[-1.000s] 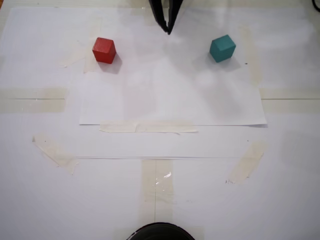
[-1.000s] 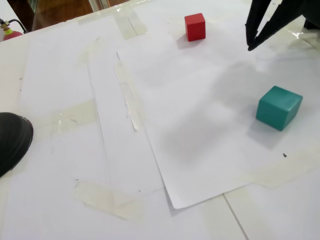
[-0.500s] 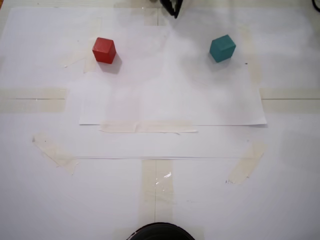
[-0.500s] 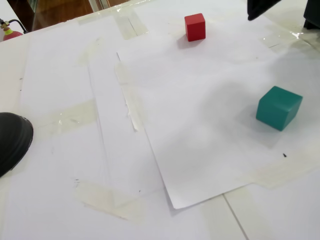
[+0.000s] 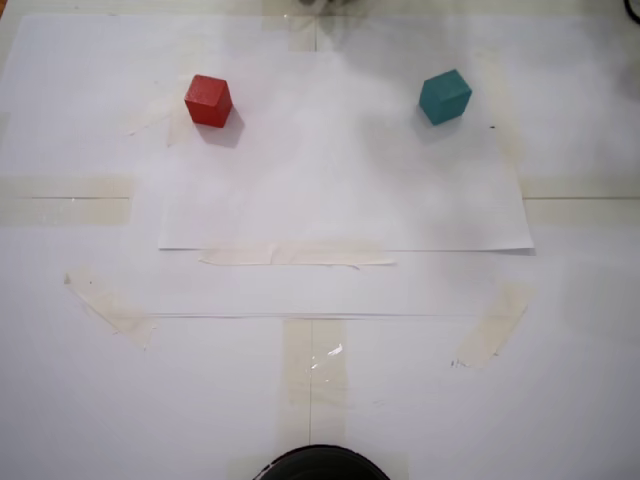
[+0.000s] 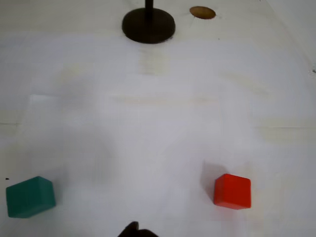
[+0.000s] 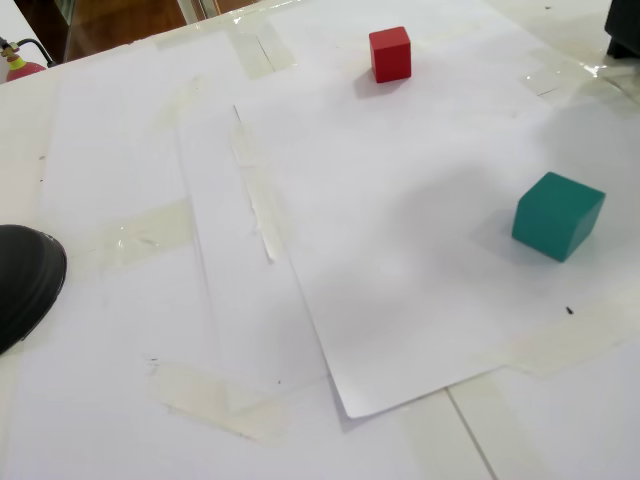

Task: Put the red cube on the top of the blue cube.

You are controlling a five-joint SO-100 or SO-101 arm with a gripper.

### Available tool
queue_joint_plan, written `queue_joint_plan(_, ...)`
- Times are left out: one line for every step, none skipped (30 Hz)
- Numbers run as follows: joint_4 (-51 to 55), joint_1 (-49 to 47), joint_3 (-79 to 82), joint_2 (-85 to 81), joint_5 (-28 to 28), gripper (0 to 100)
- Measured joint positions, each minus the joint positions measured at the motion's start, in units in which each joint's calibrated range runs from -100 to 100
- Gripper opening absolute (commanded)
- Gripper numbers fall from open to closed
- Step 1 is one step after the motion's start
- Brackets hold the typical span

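Observation:
The red cube (image 5: pixel 208 100) sits on the white paper at the upper left of a fixed view, and it shows in another fixed view (image 7: pixel 390 53) and at the lower right of the wrist view (image 6: pixel 232 191). The blue cube (image 5: pixel 445 96), teal in colour, rests at the upper right, well apart from the red one, and also appears in the other two views (image 7: pixel 558 215) (image 6: pixel 30 197). Both cubes stand alone with nothing touching them. Of my gripper (image 6: pixel 134 230) only a dark tip shows at the wrist view's bottom edge, between the two cubes. Its jaws are too cut off to read.
White paper sheets (image 5: pixel 340 180) held down with tape strips (image 5: pixel 296 256) cover the table. A round black stand base (image 6: pixel 148 24) sits opposite the arm and also shows in both fixed views (image 5: pixel 320 464) (image 7: pixel 25 280). A dark arm part (image 7: pixel 624 30) is at the top right corner.
The gripper has pulled back and up, leaving both fixed views over the last second. The two cubes have stayed where they were.

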Motion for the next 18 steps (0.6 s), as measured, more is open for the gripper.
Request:
queue_joint_plan(0.08,0.8,-2.44,3.47,0.44,0)
queue_joint_plan(0.24,1.68,-5.06,7.11,0.93,0)
queue_joint_plan(0.49,2.49,-7.77,10.85,1.32,0)
queue_joint_plan(0.81,3.36,-10.39,14.92,1.71,0)
queue_joint_plan(1.14,4.17,-13.29,18.57,2.05,0)
queue_joint_plan(1.55,5.04,-16.0,22.3,2.39,0)
queue_joint_plan(2.2,5.85,-18.53,25.86,2.64,0)
queue_joint_plan(2.93,6.73,-21.15,29.24,2.93,0)
queue_joint_plan(3.66,7.68,-24.04,32.54,3.22,0)
queue_joint_plan(4.39,8.55,-26.75,35.57,3.47,0)
queue_joint_plan(5.12,9.43,-29.28,38.44,3.61,0)
queue_joint_plan(5.86,10.23,-31.9,41.04,3.81,0)
queue_joint_plan(6.51,11.04,-34.43,43.12,3.91,0)
queue_joint_plan(7.08,11.77,-36.69,45.03,4.0,0)
queue_joint_plan(7.65,12.43,-38.86,46.77,4.15,0)
queue_joint_plan(8.05,13.01,-40.67,48.24,4.3,0)
queue_joint_plan(8.3,13.52,-42.21,49.54,4.44,0)
queue_joint_plan(8.54,14.04,-43.56,50.76,4.64,0)
